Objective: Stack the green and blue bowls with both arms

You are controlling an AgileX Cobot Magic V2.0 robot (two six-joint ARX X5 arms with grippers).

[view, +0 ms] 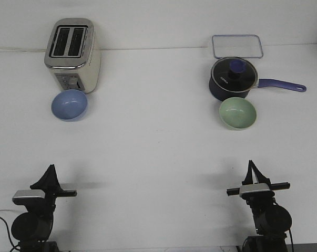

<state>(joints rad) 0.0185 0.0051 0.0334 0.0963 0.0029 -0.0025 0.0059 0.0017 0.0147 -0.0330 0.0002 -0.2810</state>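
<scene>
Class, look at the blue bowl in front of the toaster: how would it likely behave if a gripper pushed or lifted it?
The blue bowl looks smooth and rounded, so it may slide or rock when pushed. It seems small, thin-walled and empty, so probably light. Its glossy rim could slip between fingers; the toaster close behind would likely stop it sliding back.

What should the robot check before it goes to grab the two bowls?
1. Blue bowl upright and empty, in front of the toaster: ok.
2. Green bowl upright and empty: ok.
3. Room around the green bowl: not ok, it sits right against the saucepan.
4. Left gripper holding nothing: ok.
5. Right gripper holding nothing: ok.
6. Fingers open wide enough for a bowl rim: not ok, both grippers are shut.
</scene>
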